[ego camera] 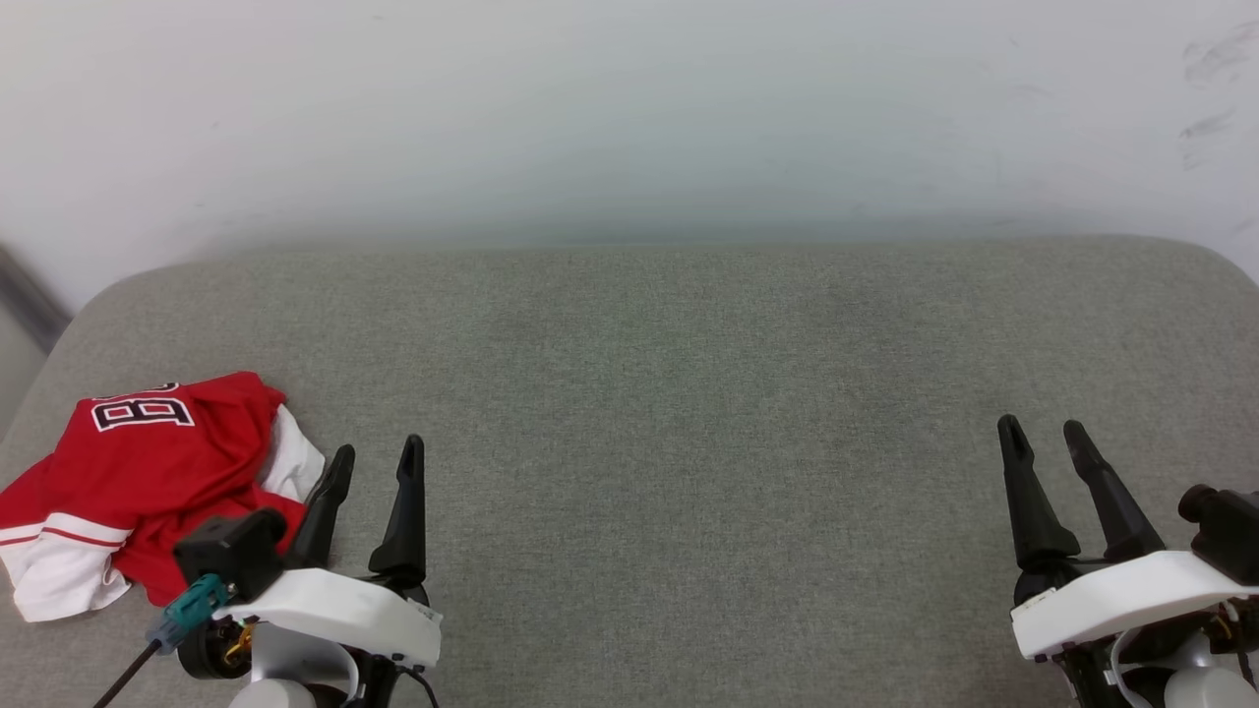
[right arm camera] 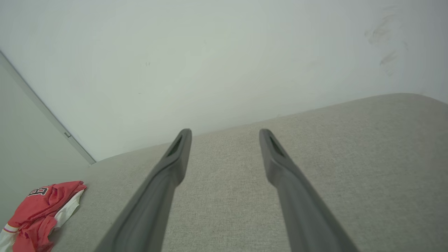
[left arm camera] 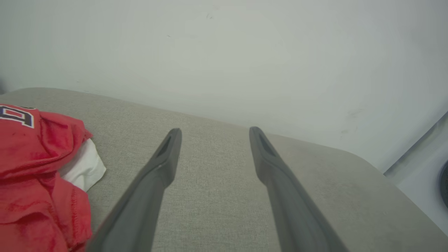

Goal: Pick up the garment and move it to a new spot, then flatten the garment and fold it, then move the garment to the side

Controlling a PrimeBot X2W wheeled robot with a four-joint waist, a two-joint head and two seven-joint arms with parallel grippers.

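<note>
— Where is the shirt from where you sit?

— I see the crumpled red short-sleeved jersey T-shirt (ego camera: 148, 472) heaped at the near left corner of the grey fabric-covered cushion (ego camera: 689, 393). A black, white-outlined letter faces up on its far side, and a white sleeve end with a red stripe lies toward the near edge.

— And your hands?

— My left hand (ego camera: 378, 448) sits at the near edge, just beside the shirt's right side, with its two dark fingers spread apart and nothing between them. The nearer finger does not touch the cloth. My right hand (ego camera: 1041, 426) is well apart from it, by the near right corner, fingers likewise spread and holding nothing. Both point toward the pale wall (ego camera: 629, 118) behind the cushion's far edge.
</note>
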